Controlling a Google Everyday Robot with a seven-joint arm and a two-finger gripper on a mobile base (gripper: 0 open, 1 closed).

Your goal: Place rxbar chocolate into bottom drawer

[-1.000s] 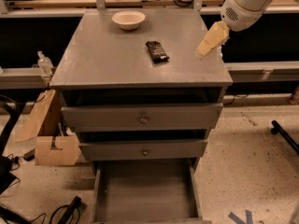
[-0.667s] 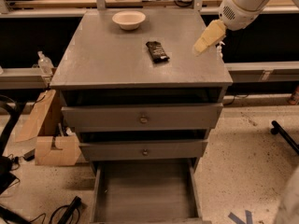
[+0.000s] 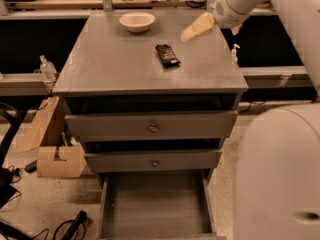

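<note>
The rxbar chocolate (image 3: 167,56) is a small black bar lying flat on the grey cabinet top (image 3: 110,64), right of the middle. My gripper (image 3: 196,28) hangs above the top's back right part, up and to the right of the bar and apart from it. It holds nothing. The bottom drawer (image 3: 156,209) is pulled out at the cabinet's foot, with a bare grey floor.
A cream bowl (image 3: 137,21) stands at the back of the top. Two knobbed drawers (image 3: 152,127) sit closed above the open one. Cardboard boxes (image 3: 56,159) and cables lie on the floor at left. My arm's white body (image 3: 280,174) fills the lower right.
My gripper has moved left and toward the bar over the cabinet top. More of my arm's body now fills the lower right. The bar has not moved.
</note>
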